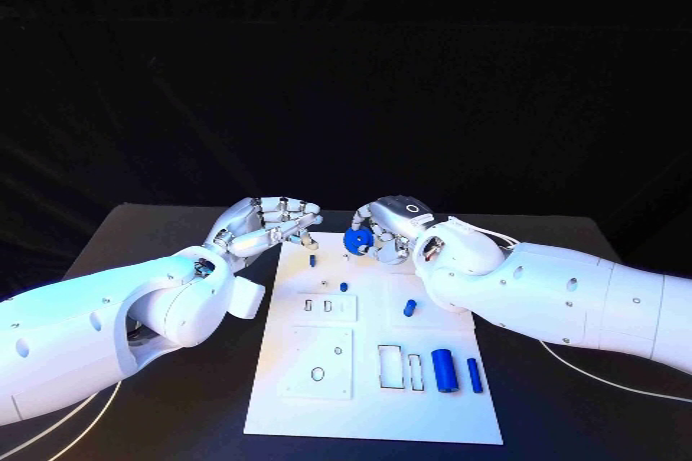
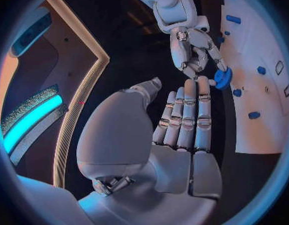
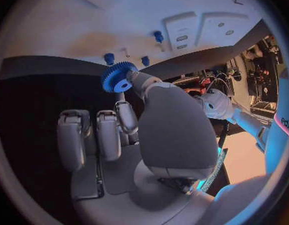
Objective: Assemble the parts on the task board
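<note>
The white task board [image 1: 378, 413] lies in the middle of the table. My right hand [image 1: 389, 224] hovers over the board's far edge and pinches a blue gear [image 1: 358, 241] between thumb and a finger; the right wrist view shows the gear [image 3: 118, 77] at the tip of the thumb of that hand [image 3: 119, 130]. My left hand [image 1: 274, 224] is just left of it, over the board's far left corner, holding nothing. In the left wrist view its fingers [image 2: 185, 115] lie straight and side by side, pointing at the gear [image 2: 222, 78] in the right hand [image 2: 191, 47].
Two small blue pegs [image 1: 313, 261] [image 1: 345, 286] stand on the board's far part. A short blue cylinder [image 1: 411, 306] lies mid-board. Two longer blue cylinders [image 1: 444, 371] [image 1: 475, 375] lie at the near right beside rectangular slots. The black table [image 1: 173, 246] surrounds the board.
</note>
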Robot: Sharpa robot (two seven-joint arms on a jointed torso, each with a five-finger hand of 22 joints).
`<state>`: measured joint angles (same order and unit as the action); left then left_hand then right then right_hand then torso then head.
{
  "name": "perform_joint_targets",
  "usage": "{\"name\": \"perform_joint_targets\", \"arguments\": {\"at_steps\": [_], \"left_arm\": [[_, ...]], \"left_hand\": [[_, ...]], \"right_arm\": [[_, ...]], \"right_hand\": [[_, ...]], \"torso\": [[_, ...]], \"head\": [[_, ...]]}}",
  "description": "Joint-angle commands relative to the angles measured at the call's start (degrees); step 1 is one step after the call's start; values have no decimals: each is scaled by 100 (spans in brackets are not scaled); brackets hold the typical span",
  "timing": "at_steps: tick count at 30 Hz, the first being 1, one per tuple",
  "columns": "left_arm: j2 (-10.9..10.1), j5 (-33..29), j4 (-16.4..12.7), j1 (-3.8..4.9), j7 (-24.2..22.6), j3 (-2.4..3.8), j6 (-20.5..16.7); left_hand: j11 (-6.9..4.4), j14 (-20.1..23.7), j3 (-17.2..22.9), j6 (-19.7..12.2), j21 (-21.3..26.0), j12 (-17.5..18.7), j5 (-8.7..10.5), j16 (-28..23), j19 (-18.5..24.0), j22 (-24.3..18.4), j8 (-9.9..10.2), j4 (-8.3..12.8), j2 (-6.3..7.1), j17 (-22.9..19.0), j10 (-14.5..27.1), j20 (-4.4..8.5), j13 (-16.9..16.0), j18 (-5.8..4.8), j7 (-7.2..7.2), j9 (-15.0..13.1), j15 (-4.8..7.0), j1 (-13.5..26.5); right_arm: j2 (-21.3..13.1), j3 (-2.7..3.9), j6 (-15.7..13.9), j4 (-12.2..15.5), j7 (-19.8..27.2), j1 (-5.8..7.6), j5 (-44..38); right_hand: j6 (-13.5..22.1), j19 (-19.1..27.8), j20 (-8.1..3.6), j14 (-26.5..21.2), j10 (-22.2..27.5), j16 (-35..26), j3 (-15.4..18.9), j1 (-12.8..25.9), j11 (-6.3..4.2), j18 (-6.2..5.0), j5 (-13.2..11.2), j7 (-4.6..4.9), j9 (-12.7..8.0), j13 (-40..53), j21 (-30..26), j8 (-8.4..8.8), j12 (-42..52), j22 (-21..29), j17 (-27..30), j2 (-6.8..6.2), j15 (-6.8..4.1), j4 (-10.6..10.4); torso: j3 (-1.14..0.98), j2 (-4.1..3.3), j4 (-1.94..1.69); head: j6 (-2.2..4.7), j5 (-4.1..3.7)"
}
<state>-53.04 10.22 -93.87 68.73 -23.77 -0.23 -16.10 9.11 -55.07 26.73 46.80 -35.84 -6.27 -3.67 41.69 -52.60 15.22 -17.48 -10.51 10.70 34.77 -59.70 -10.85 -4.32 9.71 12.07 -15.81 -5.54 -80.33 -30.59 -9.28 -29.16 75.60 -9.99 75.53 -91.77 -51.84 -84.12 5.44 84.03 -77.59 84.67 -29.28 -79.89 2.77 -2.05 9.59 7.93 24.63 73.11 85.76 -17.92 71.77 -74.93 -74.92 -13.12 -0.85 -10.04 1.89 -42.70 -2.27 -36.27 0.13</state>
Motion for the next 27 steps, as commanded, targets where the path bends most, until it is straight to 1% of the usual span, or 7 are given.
{"name": "perform_joint_targets", "arguments": {"at_steps": [1,6,10,11,22,25,27], "left_arm": [[19,-40,-1,6,-43,4,104],[27,-43,1,7,-43,4,102],[45,-44,-1,8,-43,4,103],[48,-44,-2,8,-42,4,104],[49,-45,-12,10,-41,4,103],[47,-45,-13,10,-41,4,104],[46,-45,-14,10,-41,4,104]], "left_hand": [[1,39,29,-38,-28,28,31,19,50,9,28,11,-36,-7,36,7,2,51,44,-9,15,18],[1,39,29,-38,-28,28,31,19,50,9,28,11,-36,-7,36,7,2,51,44,-9,15,18],[1,39,29,-38,-28,28,31,19,50,9,28,11,-36,-7,36,7,2,51,44,-9,15,18],[1,39,29,-38,-28,28,31,19,50,9,28,11,-36,-7,36,7,2,51,44,-9,15,18],[1,39,29,-38,-28,28,31,19,50,9,28,11,-36,-7,36,7,2,51,44,-9,15,18],[1,39,29,-38,-28,28,31,19,50,9,28,11,-36,-7,36,7,2,51,44,-9,15,18],[1,50,37,-36,-42,28,32,21,68,17,31,21,-42,-10,37,3,2,53,45,-14,14,10]], "right_arm": [[101,-10,74,-63,-27,-25,-252],[278,-23,250,-169,-150,-85,-298],[400,-27,368,-257,-237,-132,-334],[416,-28,384,-268,-246,-140,-338],[553,-36,523,-432,-297,-203,-355],[588,-39,548,-490,-323,-218,-361],[605,-40,558,-516,-346,-224,-372]], "right_hand": [[-51,-240,-46,389,-39,16,-32,78,-1,64,45,-23,42,4,17,-15,16,-1072,-562,-15,-45,-2],[-39,-235,-47,390,-38,17,-46,99,2,63,55,-20,38,2,11,-2,10,-1067,-564,-20,-44,5],[-34,-231,-47,389,-41,14,-52,111,4,61,60,-18,37,4,6,4,12,-1062,-559,-22,-44,8],[-34,-231,-47,389,-41,14,-52,111,4,61,60,-18,37,4,6,4,12,-1062,-559,-22,-44,8],[-28,-223,-47,387,-35,10,-58,119,5,58,64,-16,35,-4,-3,10,2,-1052,-554,-25,-43,12],[-17,-215,-46,385,-26,3,-69,139,8,55,70,-11,32,-15,-13,22,-13,-1043,-541,-32,-41,20],[-17,-215,-46,385,-26,3,-69,139,8,55,70,-11,32,-15,-13,22,-13,-1043,-541,-32,-41,20]], "torso": [[4,-9,-7],[9,-16,4],[2,-19,13],[5,-22,12],[2,-11,-2],[-5,-6,11],[-5,-7,11]], "head": [[-3,10],[-8,21],[-29,26],[-30,26],[-78,39],[-82,56],[-79,54]]}}
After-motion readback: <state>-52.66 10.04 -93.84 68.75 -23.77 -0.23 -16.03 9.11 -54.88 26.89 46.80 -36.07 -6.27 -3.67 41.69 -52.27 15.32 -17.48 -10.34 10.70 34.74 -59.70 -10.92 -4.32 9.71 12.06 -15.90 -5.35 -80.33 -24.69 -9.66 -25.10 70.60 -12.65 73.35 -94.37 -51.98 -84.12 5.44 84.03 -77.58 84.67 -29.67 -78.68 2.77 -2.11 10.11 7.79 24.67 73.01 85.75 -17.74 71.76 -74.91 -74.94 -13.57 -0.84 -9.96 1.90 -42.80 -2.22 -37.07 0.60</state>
